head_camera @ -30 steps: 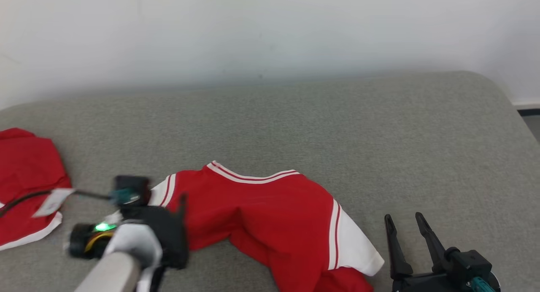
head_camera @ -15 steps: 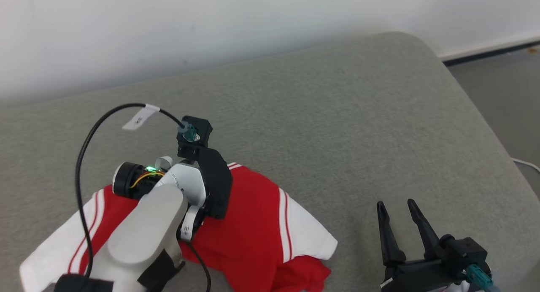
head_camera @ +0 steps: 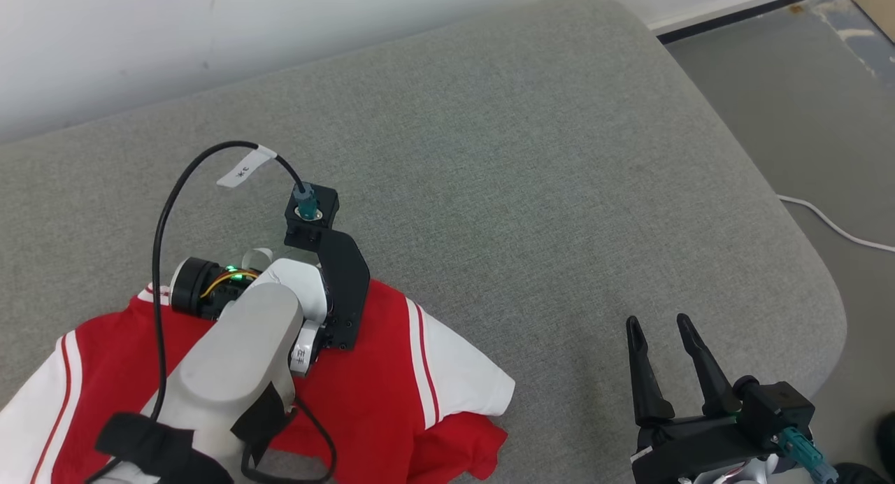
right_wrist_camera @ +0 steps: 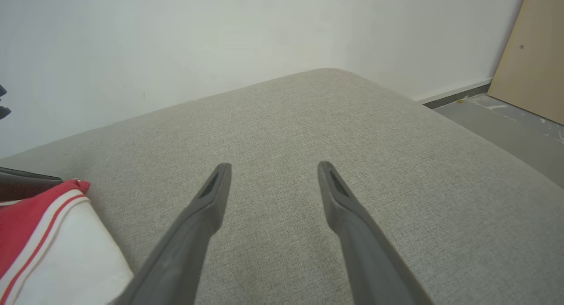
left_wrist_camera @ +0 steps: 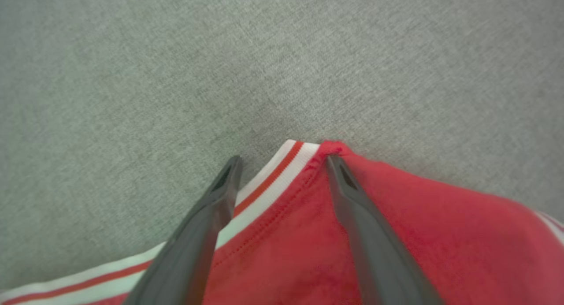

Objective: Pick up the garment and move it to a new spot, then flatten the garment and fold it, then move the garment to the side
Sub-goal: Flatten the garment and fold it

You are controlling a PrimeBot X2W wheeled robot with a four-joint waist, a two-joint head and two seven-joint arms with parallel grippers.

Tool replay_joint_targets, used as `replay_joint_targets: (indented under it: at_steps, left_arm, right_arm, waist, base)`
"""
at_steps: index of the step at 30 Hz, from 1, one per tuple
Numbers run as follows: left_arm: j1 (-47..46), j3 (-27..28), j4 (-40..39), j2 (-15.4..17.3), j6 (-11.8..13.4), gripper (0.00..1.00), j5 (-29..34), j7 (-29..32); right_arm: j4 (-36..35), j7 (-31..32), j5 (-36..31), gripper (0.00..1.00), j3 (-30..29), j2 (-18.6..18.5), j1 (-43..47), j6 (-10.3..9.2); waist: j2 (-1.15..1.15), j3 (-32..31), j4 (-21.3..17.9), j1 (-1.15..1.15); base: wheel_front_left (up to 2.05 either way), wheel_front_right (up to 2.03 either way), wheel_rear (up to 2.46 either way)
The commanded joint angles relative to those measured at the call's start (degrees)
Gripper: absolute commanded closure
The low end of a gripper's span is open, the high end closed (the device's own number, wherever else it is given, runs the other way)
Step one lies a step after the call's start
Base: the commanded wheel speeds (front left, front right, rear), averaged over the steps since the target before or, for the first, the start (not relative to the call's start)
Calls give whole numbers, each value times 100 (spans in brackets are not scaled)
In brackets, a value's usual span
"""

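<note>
The red, white-sleeved fabric garment point(head_camera: 377, 400) is lying crumpled on the near left of the grey upholstered cushion point(head_camera: 524, 155). The left claw point(left_wrist_camera: 282, 159), fingers apart, is straddling the collar corner; closing so near the edge is risking a slipping pinch. The right claw point(head_camera: 659, 323) is idling, also apart.

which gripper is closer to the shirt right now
Left. The left gripper is right at the shirt, jaws open astride its striped edge. The right gripper is off to the shirt's right, over bare cushion, jaws open.
</note>
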Motion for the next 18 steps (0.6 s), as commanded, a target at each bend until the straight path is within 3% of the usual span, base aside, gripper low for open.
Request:
replay_joint_targets:
  at_steps: [1,2,3,9,18]
  left_arm:
    - [54,-78,118,-49,-89,59,-31,68]
    - [64,-85,144,-66,-132,96,-56,51]
    - [71,-85,158,-95,-189,100,-91,35]
    - [-269,114,-114,-307,-280,100,-137,-937]
    - [-1072,418,-966,-681,-454,100,-131,-3136]
  right_arm:
    - [-11,-5,53,0,7,4,-18,-12]
    - [-15,-5,57,0,14,3,-30,-12]
    - [-20,-5,62,0,14,2,-40,-12]
    - [-5,-5,4,0,1,1,-71,-12]
    - [29,-5,-69,0,-21,1,-14,-12]
  waist:
    - [0,52,-10,0]
    - [0,56,0,0]
    - [0,58,14,0]
    - [0,9,132,0]
    - [0,-200,379,0]
  base:
    - [0,0,0]
    - [0,0,0]
    - [0,0,0]
    - [0,0,0]
    - [0,0,0]
